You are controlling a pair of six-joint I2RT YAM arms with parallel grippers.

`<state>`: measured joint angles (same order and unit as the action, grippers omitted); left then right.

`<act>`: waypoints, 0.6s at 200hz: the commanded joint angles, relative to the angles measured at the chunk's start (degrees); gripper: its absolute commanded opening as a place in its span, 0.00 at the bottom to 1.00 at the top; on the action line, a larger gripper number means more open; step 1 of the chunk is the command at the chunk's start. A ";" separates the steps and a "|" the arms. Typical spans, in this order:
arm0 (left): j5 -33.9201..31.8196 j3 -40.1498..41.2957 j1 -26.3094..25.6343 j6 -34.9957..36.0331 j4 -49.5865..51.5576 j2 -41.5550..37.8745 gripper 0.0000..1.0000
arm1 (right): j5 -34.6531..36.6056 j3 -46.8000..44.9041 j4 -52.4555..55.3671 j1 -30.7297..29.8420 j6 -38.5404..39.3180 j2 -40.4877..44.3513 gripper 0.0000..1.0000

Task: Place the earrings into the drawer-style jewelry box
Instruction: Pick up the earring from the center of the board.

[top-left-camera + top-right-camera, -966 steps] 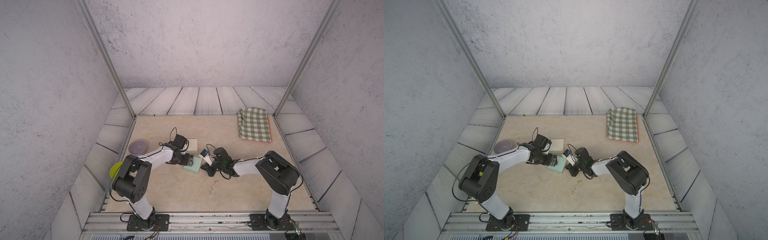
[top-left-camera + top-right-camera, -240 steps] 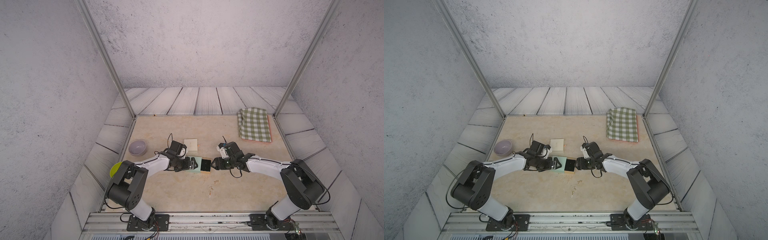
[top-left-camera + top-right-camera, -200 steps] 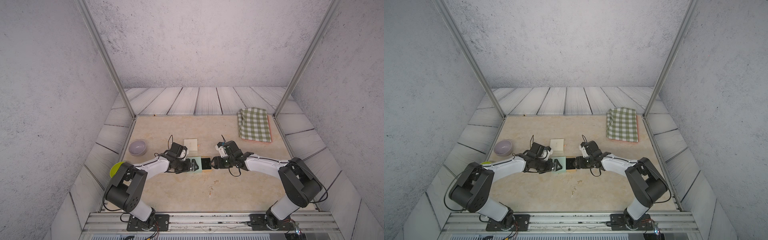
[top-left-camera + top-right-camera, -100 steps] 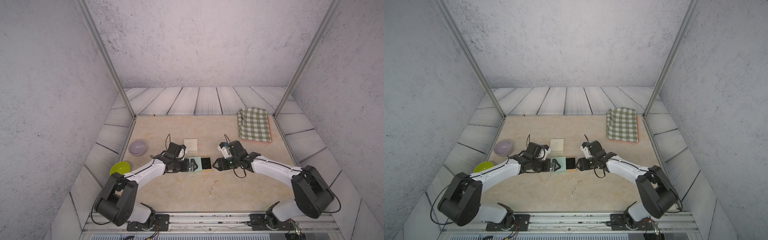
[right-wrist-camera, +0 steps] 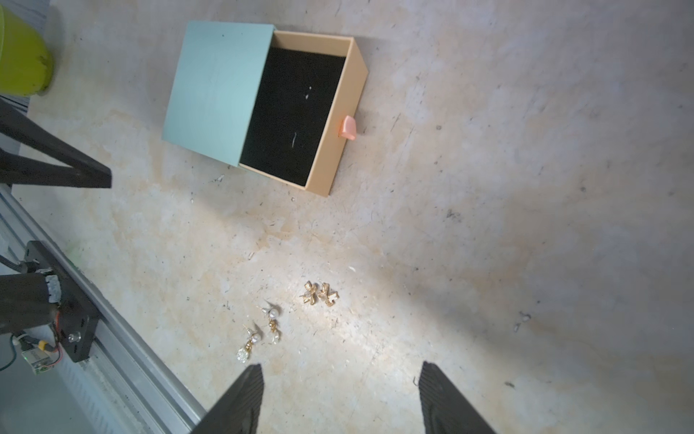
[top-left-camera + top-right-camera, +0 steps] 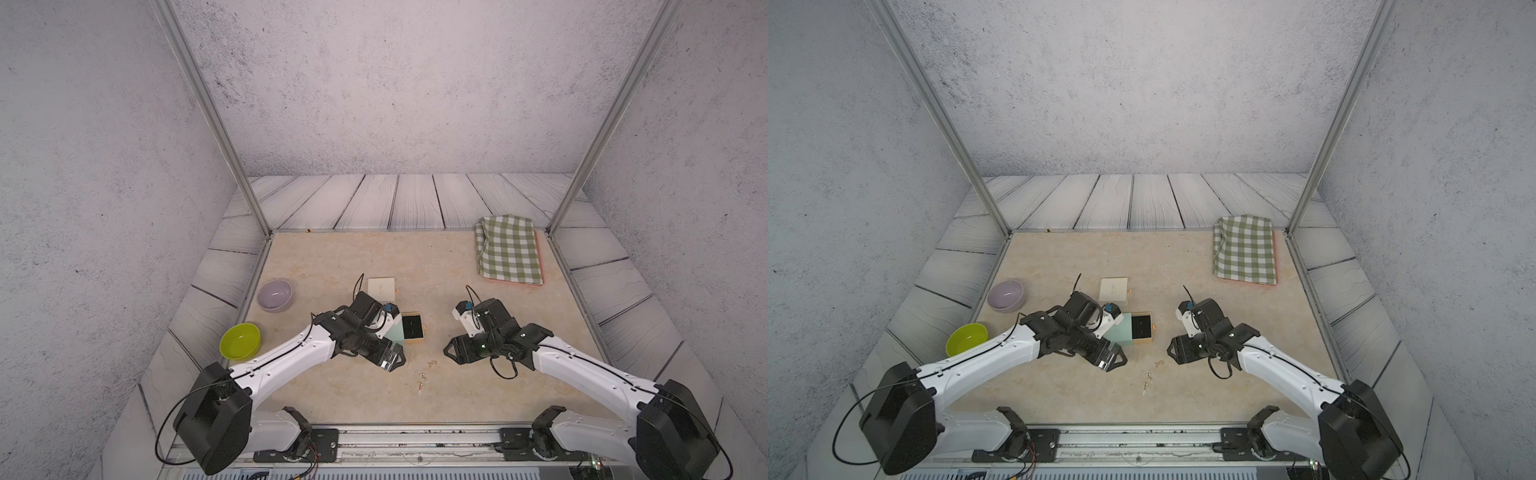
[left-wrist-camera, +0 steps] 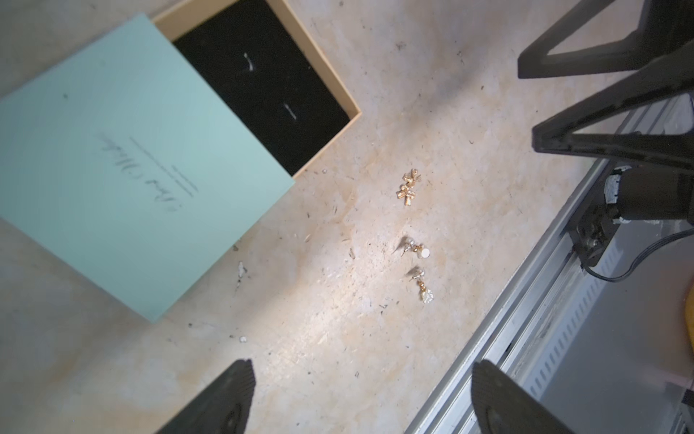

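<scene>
Gold earrings (image 5: pixel 327 295) lie just ahead of both arms, row running toward the rail (image 5: pixel 124 349). Left gripper (image 7: pixel 362 375) and right gripper (image 5: pixel 341 370) spread, empty. Right looks slightly nearer.

text: none legible | mint-green drawer box (image 7: pixel 112 161): cursive script, small print (too blurred to read)

Mint-green jewelry box (image 5: pixel 219 90) with a tan tray (image 5: pixel 340 150) lined black, gold earrings (image 5: pixel 319 294), green-checked cloth (image 6: pixel 509 251), lime bowl (image 6: pixel 240 340), lilac bowl (image 6: pixel 274 295).
</scene>
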<state>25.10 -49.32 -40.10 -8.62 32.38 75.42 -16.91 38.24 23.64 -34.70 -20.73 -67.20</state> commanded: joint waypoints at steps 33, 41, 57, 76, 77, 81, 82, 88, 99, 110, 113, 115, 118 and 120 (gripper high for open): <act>2.23 -1.61 -0.38 5.70 1.48 2.17 0.94 | 2.80 2.05 3.64 -0.74 -3.21 -4.82 0.44; 2.60 -1.64 -0.38 5.06 0.69 2.43 0.94 | 2.14 2.05 3.17 -1.34 -3.52 -5.67 0.42; 3.96 -1.48 -0.46 4.17 -0.52 3.01 0.94 | 0.49 1.38 1.37 -1.97 -3.70 -6.60 0.41; 4.19 -2.24 -2.11 3.10 -0.88 3.89 0.90 | 1.02 0.90 0.73 -1.93 -3.13 -6.80 0.42; 4.13 -2.26 -2.32 3.01 -0.90 3.92 0.90 | 1.01 0.80 0.72 -1.94 -3.07 -6.80 0.42; 3.76 -2.51 -2.95 2.68 -1.12 4.15 0.90 | 1.13 0.74 0.66 -1.95 -2.86 -6.80 0.43; 3.61 -2.61 -3.18 2.53 -1.19 4.18 0.90 | 1.24 0.72 0.64 -1.95 -2.80 -6.80 0.44; 2.76 -2.92 -4.36 1.92 -1.40 4.45 0.89 | 1.82 0.55 0.56 -1.93 -2.75 -6.72 0.47; 0.45 -3.60 -6.90 0.47 -2.46 4.94 0.88 | 4.00 0.10 0.53 -1.86 -3.12 -6.31 0.54; -3.05 -4.10 -9.49 -0.93 -3.73 5.40 0.85 | 6.26 -0.48 0.27 -1.82 -3.50 -5.49 0.59; -4.12 -4.43 -10.15 -1.08 -3.96 5.63 0.84 | 6.76 -0.72 0.20 -1.83 -3.60 -5.18 0.59; -4.70 -4.50 -10.59 -1.28 -4.12 5.84 0.84 | 6.96 -0.80 0.15 -1.80 -3.65 -5.02 0.59; -5.51 -4.72 -11.23 -1.37 -4.49 6.06 0.83 | 7.44 -1.05 -0.02 -1.74 -3.81 -4.66 0.60; -5.92 -4.80 -11.60 -1.39 -4.69 6.30 0.83 | 7.73 -1.19 -0.11 -1.74 -3.99 -4.44 0.60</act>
<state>25.32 -51.66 -47.44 -7.57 30.55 80.47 -13.93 38.72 23.90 -36.53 -23.81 -73.91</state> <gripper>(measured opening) 0.848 0.588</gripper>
